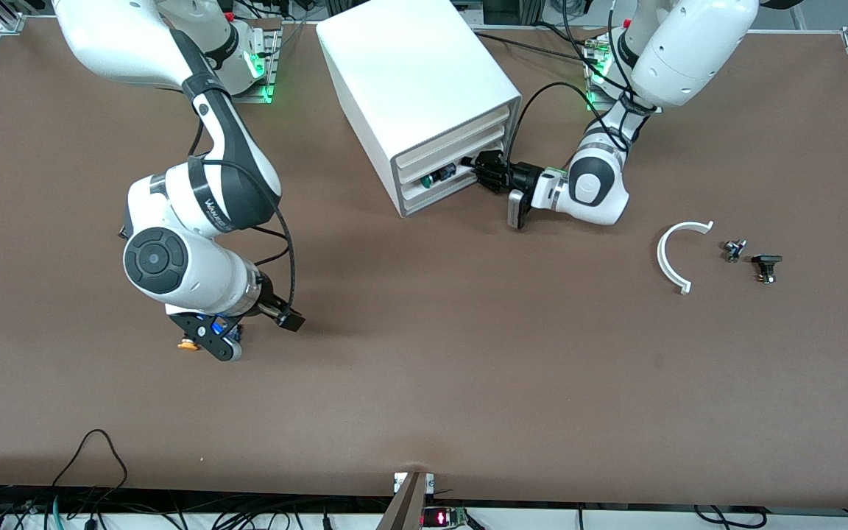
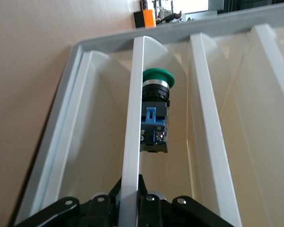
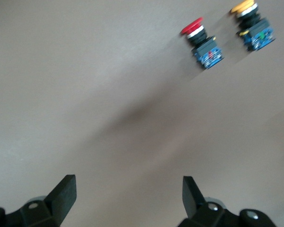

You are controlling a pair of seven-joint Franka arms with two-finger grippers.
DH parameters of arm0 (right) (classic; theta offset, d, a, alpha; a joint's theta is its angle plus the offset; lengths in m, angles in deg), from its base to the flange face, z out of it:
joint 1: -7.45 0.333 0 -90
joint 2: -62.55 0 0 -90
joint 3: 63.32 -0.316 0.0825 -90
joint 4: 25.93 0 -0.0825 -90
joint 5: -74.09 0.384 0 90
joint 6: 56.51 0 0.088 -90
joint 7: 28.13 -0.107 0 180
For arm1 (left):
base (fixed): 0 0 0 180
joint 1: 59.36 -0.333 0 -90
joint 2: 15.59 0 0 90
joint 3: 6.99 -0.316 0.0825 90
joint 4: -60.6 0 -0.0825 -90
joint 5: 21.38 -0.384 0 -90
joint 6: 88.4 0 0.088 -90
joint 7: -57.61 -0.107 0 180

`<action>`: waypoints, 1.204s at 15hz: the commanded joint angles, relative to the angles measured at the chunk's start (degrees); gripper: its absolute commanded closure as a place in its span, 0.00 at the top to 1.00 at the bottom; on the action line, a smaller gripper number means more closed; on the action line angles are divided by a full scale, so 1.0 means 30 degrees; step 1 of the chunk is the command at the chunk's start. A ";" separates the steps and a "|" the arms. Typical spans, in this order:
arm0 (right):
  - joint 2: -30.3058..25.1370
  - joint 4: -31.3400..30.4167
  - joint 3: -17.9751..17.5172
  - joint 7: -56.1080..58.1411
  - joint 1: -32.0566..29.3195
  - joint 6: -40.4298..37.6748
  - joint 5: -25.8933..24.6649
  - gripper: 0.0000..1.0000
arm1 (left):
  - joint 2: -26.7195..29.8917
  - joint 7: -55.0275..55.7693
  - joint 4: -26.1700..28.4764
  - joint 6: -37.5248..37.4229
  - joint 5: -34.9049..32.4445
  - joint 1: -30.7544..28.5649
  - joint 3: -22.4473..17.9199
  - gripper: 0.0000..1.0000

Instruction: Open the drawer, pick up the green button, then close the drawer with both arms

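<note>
The left pincer (image 1: pixel 484 174) is seen at the front of the white cabinet (image 1: pixel 413 81), clamped shut on the front lip of the drawer (image 1: pixel 444 184), the second from the bottom. In the left wrist view the thin white lip (image 2: pixel 132 142) is pinched between the black fingers (image 2: pixel 149 208). The drawer looks only slightly drawn out, so the opening step is judged to be barely begun; the pull is what remains first. The button (image 2: pixel 156 116), green cap and black-and-blue body, is lying inside that drawer, just inside the lip, and is not yet taken. Lifting it out and shutting the drawer are both left to be done.

The right pincer (image 1: pixel 218 340) is held high over the surface (image 1: pixel 468 383) toward the right arm's end, jaws wide apart and nothing between them; that arm is moving. Beside it, an orange-capped button (image 1: pixel 188 344) is glimpsed, and the right wrist view shows a red-capped button (image 3: pixel 202 41) next to it on the brown top.

Toward the left arm's end, a curved white piece (image 1: pixel 674 254) and two small dark parts (image 1: pixel 751 259) are laid out. Cables (image 1: pixel 93 471) are trailed along the edge nearest the front camera.
</note>
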 commanded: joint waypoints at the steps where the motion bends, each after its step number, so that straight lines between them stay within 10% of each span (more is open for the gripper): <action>1: 0.0693 0.1325 0.0021 -0.0983 0.0161 0.0000 0.0807 0.99 | -0.0113 0.0312 -0.0988 0.0041 -0.0603 -0.0964 -0.0137 0.00; 8: 0.0693 0.1325 -0.0008 -0.2246 0.0394 0.2198 0.2945 0.99 | -0.2280 0.2013 -0.4678 -0.0017 -0.5790 -0.3865 -0.0137 0.00; 18: 0.0839 0.1325 -0.0884 -0.5171 0.2065 0.5448 0.3767 0.99 | -0.2459 0.3244 -0.5913 -0.0017 -0.6496 -0.4483 -0.0459 0.00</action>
